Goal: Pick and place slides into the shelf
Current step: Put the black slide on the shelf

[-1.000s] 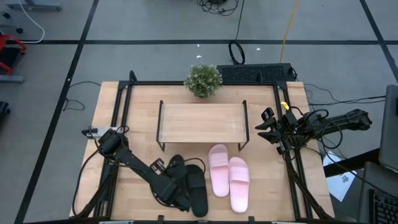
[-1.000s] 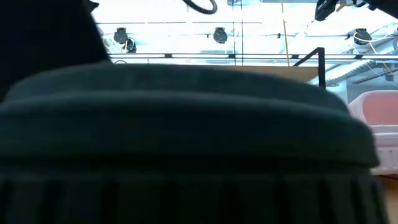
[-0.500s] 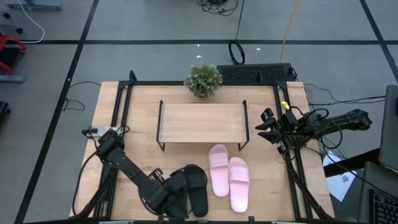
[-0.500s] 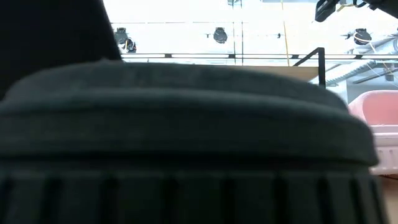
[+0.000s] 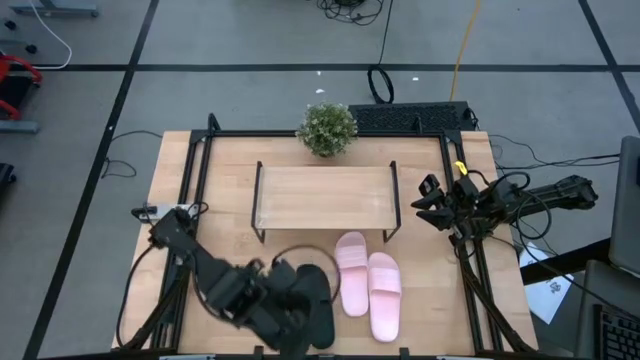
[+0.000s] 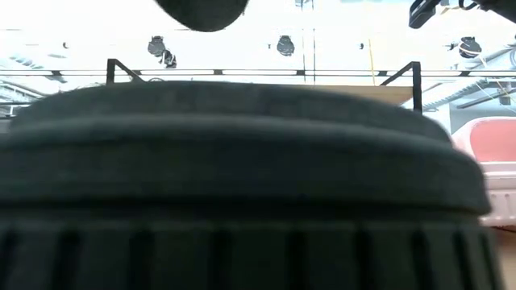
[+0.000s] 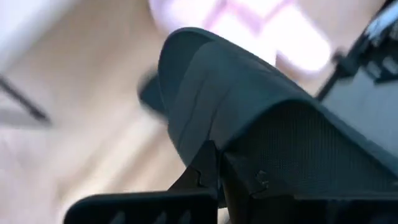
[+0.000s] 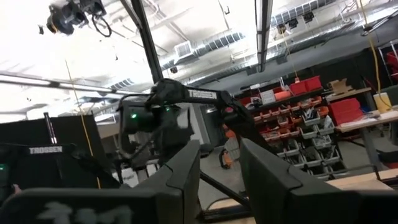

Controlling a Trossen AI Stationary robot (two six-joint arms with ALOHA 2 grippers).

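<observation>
Left gripper (image 5: 285, 300), fingers clamped on a black slide (image 7: 249, 124), sits at the near table edge; the shelf (image 5: 322, 196) lies straight beyond, far side. Right gripper (image 5: 432, 205) waits right, fingers apart.

Left gripper (image 5: 283, 312): now nearer the table's front edge, clamped on one black slide (image 7: 261, 130), raised.
Second black slide (image 5: 318, 308): less exposed.
Low view: left shelf leg (image 6: 117, 69) now revealed.
</observation>
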